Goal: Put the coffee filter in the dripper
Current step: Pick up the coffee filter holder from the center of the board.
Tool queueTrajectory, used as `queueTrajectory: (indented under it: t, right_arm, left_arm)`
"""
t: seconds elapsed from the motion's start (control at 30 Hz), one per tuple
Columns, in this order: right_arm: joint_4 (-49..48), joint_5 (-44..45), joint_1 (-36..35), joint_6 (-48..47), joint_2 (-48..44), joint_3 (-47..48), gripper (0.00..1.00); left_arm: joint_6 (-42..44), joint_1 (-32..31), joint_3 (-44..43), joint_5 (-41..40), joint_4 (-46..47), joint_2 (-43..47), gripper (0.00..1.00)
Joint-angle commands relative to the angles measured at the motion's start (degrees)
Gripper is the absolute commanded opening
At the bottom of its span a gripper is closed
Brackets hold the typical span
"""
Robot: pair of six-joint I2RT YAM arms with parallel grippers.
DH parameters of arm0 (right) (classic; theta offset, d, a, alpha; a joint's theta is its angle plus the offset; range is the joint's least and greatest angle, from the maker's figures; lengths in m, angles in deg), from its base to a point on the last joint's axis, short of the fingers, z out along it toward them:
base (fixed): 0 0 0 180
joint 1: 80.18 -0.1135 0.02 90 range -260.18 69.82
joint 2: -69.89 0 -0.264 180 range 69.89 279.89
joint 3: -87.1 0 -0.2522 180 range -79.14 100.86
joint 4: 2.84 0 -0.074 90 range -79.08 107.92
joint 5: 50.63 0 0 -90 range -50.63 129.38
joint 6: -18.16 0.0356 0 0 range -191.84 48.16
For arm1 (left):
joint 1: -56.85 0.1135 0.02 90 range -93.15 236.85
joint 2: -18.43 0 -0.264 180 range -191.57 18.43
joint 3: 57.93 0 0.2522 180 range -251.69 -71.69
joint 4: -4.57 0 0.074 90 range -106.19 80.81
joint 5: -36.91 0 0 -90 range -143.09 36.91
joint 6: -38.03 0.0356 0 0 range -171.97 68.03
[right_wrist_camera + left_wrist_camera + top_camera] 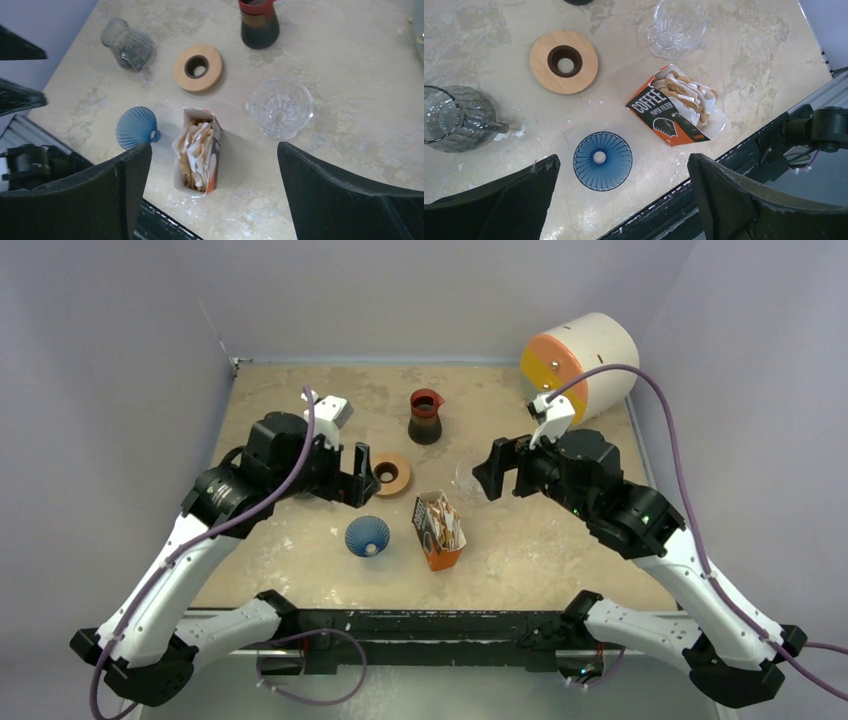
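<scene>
On the tabletop (560, 550): 1 blue dripper (367, 536), 1 tan wooden ring (392, 473), 1 orange box (441, 558) of paper filters (440, 515) too bunched to count, 1 clear glass cup (281, 106), 1 ribbed grey glass jug (127, 43), 1 dark red-rimmed jug (426, 416), and 1 cream-and-orange cylinder (580, 362) far right.

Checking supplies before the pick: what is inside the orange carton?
The carton is open and packed with white, tan-edged paper filters. Their count and the carton's bottom cannot be seen: the uppermost filters cover them.
</scene>
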Motion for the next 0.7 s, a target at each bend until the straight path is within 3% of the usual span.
queueTrajectory:
  t: [0.0, 0.33, 0.67]
  right_arm:
    - [8.1, 5.7, 0.1, 1.0, 1.7, 2.7, 0.99]
    - [8.2, 2.8, 0.1, -1.1, -1.8, -1.4, 0.99]
    - [8.0, -6.4, 0.1, -0.4, -2.2, -4.4, 0.99]
  left_arm:
    - [-1.5, -0.1, 3.0, 0.7, 3.2, 3.6, 1.0]
    - [-3.0, 0.0, 7.8, 1.3, 5.2, 8.6, 1.0]
    - [-3.0, -0.1, 12.8, -0.6, 4.6, 11.6, 0.99]
